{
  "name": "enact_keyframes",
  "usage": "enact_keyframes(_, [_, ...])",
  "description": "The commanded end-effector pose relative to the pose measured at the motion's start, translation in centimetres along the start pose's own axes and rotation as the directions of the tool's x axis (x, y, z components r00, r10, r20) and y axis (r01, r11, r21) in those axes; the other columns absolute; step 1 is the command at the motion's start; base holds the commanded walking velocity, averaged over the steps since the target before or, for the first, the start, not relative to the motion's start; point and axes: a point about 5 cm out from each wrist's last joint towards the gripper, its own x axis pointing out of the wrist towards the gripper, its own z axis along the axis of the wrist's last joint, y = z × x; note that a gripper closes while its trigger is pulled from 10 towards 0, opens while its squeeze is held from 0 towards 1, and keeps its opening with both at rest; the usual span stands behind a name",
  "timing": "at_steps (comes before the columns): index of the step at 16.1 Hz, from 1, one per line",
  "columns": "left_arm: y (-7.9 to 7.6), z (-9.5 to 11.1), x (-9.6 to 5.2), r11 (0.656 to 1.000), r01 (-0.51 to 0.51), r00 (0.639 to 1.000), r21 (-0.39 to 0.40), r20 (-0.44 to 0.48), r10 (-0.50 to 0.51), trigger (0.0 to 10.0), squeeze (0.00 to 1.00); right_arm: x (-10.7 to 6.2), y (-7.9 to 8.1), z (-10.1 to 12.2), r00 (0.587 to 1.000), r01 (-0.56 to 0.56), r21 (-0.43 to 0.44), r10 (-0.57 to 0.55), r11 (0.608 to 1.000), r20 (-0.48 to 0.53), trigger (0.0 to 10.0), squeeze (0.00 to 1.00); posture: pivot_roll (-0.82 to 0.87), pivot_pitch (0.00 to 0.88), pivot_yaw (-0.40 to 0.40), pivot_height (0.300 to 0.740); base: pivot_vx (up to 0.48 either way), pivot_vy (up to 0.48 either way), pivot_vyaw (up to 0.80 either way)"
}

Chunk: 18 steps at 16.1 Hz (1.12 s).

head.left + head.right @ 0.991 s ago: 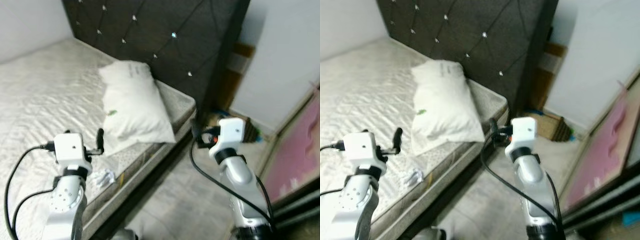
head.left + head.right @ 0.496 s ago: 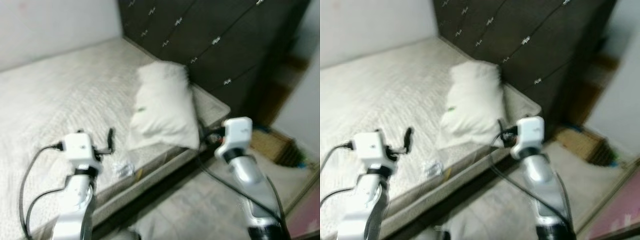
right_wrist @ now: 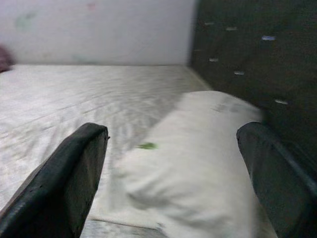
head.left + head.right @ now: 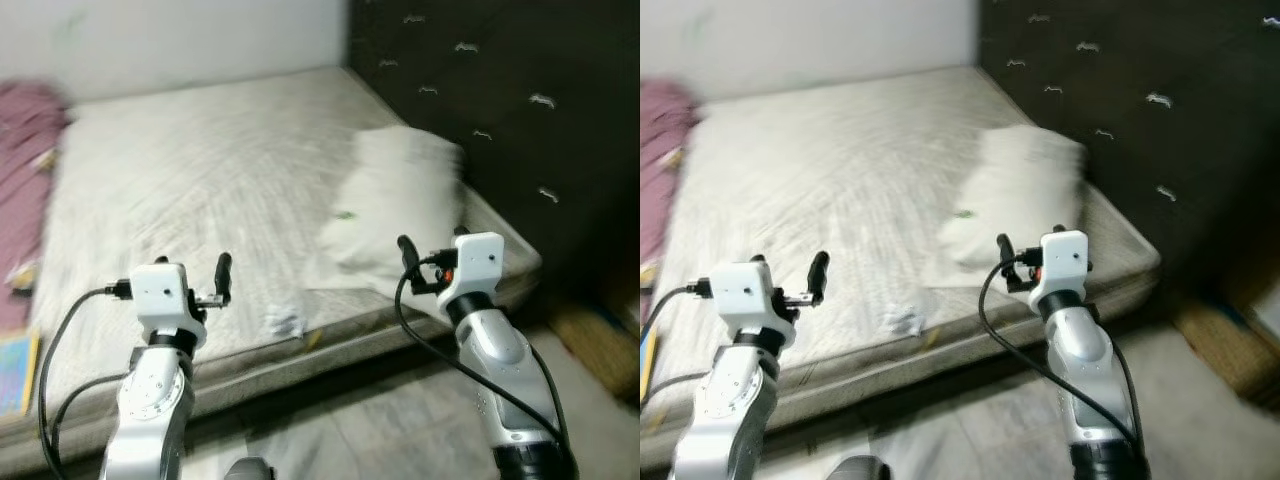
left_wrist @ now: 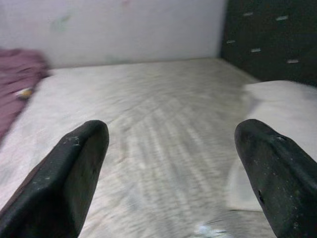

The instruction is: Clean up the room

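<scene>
White crumpled scrap [image 4: 284, 322] sits near the mattress [image 4: 200, 180] edge, left gripper [image 5: 168, 173] and right gripper [image 3: 173, 173] spread empty; blur risks a mistimed grab.

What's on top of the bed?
On the bed lie a white pillow by the dark headboard, a small crumpled wrapper near the front edge, and purple bedding far left. Whatever lies under the pillow is hidden.

One bed [image 4: 200, 190], one pillow [image 4: 400, 215], one crumpled wrapper [image 4: 284, 322], one maroon blanket [image 4: 25, 190], one headboard [image 4: 520, 110].
</scene>
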Motion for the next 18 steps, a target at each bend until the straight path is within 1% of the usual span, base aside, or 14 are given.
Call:
enact_keyframes(1, [0.27,0.23,-0.01,1.000,-0.003,1.000,-0.004,0.010,0.003,10.0,0.00,0.05,0.02,0.12,1.000,0.001,-0.010,-0.001,1.000,0.006,10.0,0.00,0.07,0.030,-0.026,0.740,0.000,0.000,0.80])
enact_keyframes(3, [0.26,0.42,-0.07,1.000,-0.008,1.000,-0.005,0.026,0.009,10.0,0.00,0.03,-0.03,0.10,1.000,0.008,0.000,-0.008,1.000,0.006,10.0,0.00,0.07,0.032,-0.025,0.740,0.000,0.000,0.75])
enact_keyframes(5, [0.26,0.63,0.02,1.000,-0.013,0.999,-0.007,0.037,0.013,10.0,0.00,0.01,-0.24,0.02,1.000,0.023,0.015,-0.023,1.000,0.003,10.0,0.00,0.07,0.033,-0.024,0.740,0.000,0.000,0.00])
enact_keyframes(9, [0.28,0.69,0.08,1.000,-0.005,0.999,-0.005,0.047,0.005,10.0,0.00,0.01,-0.54,0.01,0.999,0.033,0.014,-0.033,0.999,0.005,10.0,0.00,0.07,0.034,-0.024,0.740,0.294,0.000,0.00])
enact_keyframes(18, [0.15,0.61,0.08,1.000,0.002,0.999,-0.002,0.043,-0.002,10.0,0.00,0.13,-0.50,0.11,1.000,0.028,-0.005,-0.028,1.000,0.008,10.0,0.00,0.06,0.036,-0.027,0.740,0.324,0.000,0.00])
